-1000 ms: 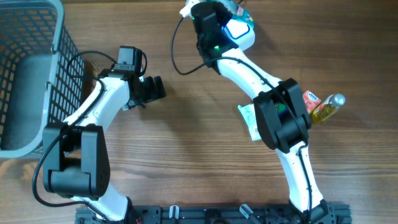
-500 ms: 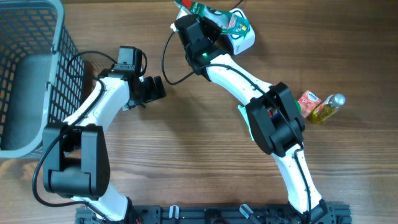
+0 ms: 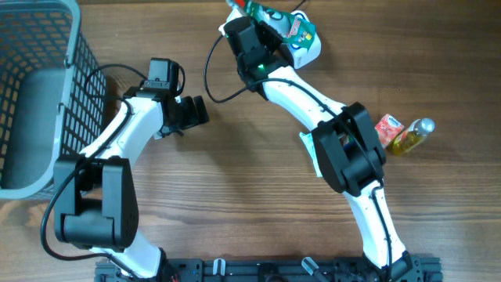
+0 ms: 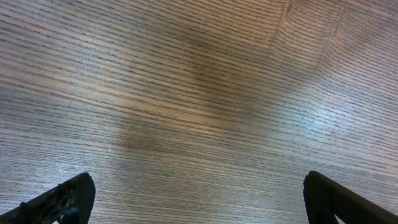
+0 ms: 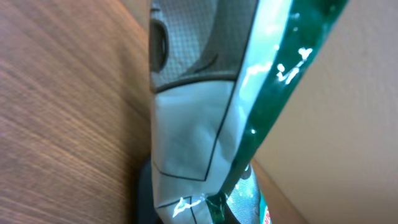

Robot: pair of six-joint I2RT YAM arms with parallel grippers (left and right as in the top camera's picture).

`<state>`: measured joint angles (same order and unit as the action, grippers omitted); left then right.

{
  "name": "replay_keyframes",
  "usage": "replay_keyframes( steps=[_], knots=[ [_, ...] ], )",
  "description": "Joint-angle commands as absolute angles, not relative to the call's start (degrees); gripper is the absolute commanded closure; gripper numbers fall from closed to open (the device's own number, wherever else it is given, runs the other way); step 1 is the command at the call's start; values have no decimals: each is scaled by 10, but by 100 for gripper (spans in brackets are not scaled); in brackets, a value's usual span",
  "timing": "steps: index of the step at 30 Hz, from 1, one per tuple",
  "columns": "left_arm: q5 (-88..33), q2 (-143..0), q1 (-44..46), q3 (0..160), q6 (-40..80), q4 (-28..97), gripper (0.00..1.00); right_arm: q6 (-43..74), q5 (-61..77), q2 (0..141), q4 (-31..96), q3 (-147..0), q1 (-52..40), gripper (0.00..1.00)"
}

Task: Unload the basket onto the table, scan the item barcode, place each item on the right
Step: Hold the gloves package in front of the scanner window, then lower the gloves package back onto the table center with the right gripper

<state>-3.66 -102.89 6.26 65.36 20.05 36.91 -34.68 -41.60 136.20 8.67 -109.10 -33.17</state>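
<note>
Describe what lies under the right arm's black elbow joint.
A pale green flat packet pokes out on the wooden table; the black elbow joint covers its remainder.

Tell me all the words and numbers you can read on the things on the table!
No words or numbers can be read in any view.
On the green packet: print, too blurred to read.
On the red carton: print, too small to read.
On the bottle: nothing legible.

Green-and-white packet point(image 3: 272, 13), grey mesh basket point(image 3: 76, 48), brown wood-grained table point(image 3: 235, 196).
</note>
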Motion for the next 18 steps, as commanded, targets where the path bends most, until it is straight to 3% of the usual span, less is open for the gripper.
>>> replay_keyframes(
  steps=[1,7,13,18],
  knots=[
    [-31,-1021,61,661,198,369,0,-264,-399,1258,118,-1095,-333,96],
    [-31,-1021,61,661,198,369,0,-67,-160,1132,371,-1095,-327,96],
    [-31,-1021,61,661,198,369,0,98,110,1115,582,-1088,-302,96],
    [-31,-1021,61,661,198,369,0,168,185,1117,635,-990,-302,96]
  ],
)
